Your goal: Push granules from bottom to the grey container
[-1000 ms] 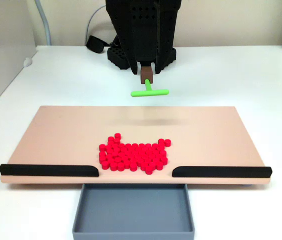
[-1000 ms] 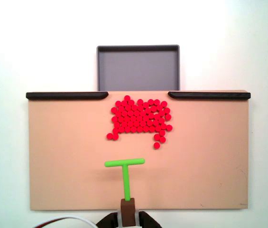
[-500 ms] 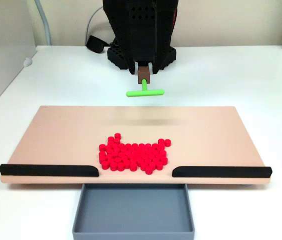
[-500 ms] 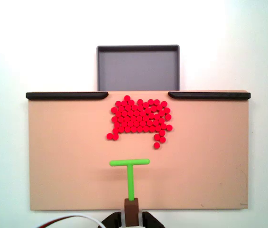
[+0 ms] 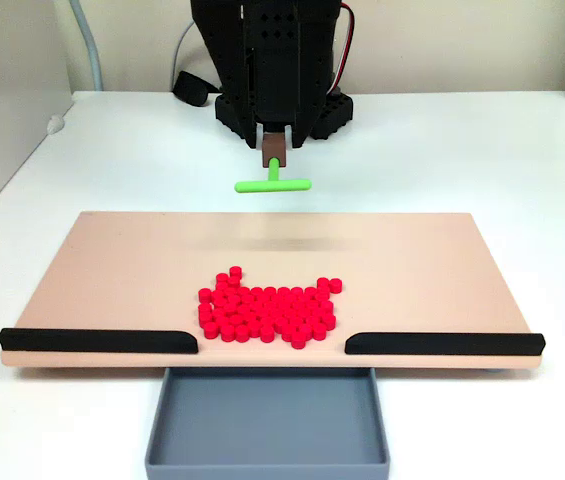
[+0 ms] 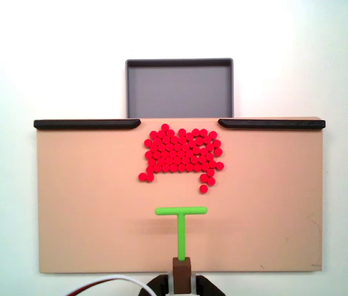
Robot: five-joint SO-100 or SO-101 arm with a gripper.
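The pincer [image 6: 182, 285], clamped on the green pusher [image 6: 181, 225], has shifted rightward in the overhead-like fixed view. It now lines up behind the granules [image 6: 180, 155], which are untouched short of the grey container [image 6: 179, 64].

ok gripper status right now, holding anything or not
Gripper: shut on the green T-shaped pusher by its brown block end, with the crossbar short of the granules.
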